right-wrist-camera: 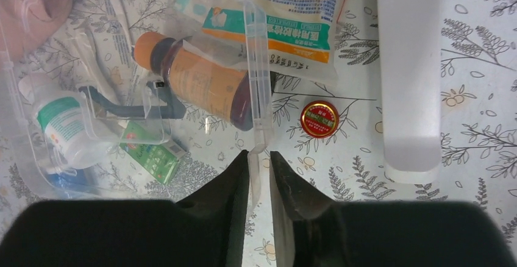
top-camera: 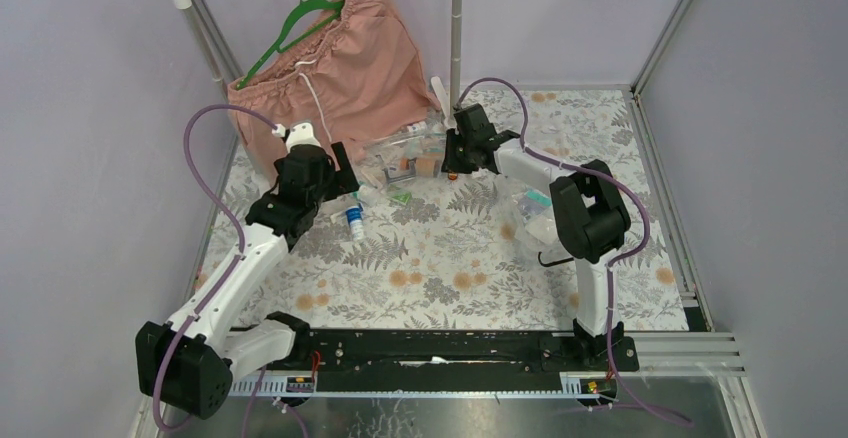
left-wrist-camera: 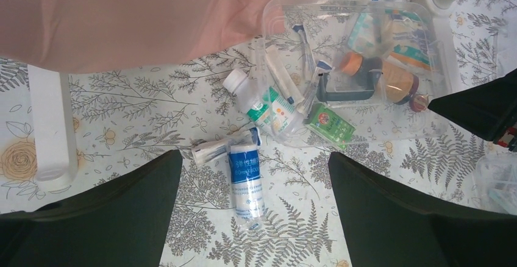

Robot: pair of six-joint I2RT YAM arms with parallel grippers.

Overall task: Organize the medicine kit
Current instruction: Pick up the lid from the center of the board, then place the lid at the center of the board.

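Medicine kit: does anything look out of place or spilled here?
Yes. A bandage roll and a small red tin lie loose on the table outside the clear box, and the brown bottle under it lies on its side.

Things under the box partly hidden
From above, the box is partly covered by the right gripper (top-camera: 449, 161) and the things under it are too small to be told; in the wrist views the sachet (right-wrist-camera: 292, 11) and the shorts (left-wrist-camera: 122, 17) are cut off at the top edge.
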